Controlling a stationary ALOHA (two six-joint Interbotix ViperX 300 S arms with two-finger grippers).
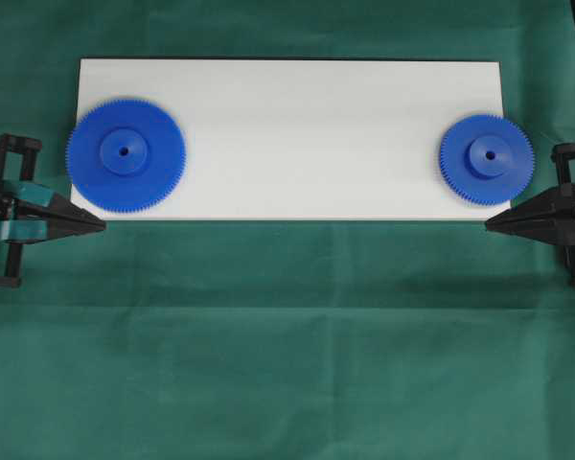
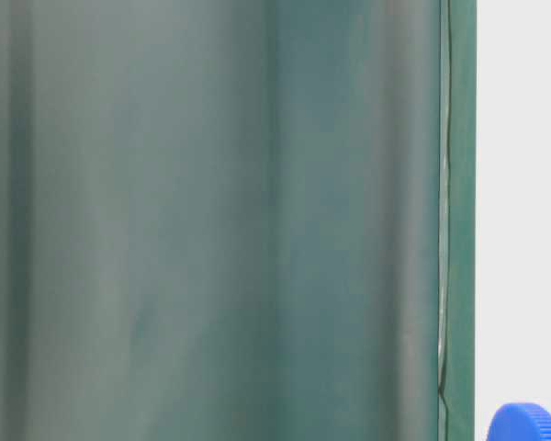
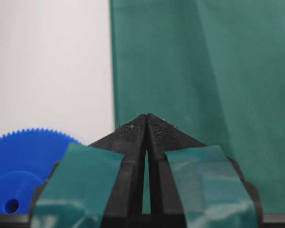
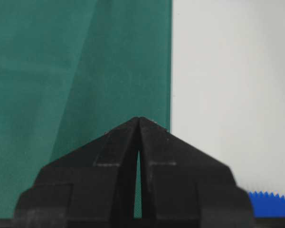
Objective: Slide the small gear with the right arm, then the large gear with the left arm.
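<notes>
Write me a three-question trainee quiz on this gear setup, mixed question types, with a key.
1. True or false: the small gear sits at the right end of the white board.
2. Which claw carries teal tape? A) left claw B) right claw
3. Fill in: both claws rest with their tips closed over the green ____, just off the board's near edge.

Key:
1. True; the large gear lies at the left end.
2. A
3. cloth

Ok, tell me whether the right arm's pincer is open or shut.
Shut: the plain black right pincer has its fingertips meeting at a point, holding nothing.
</notes>
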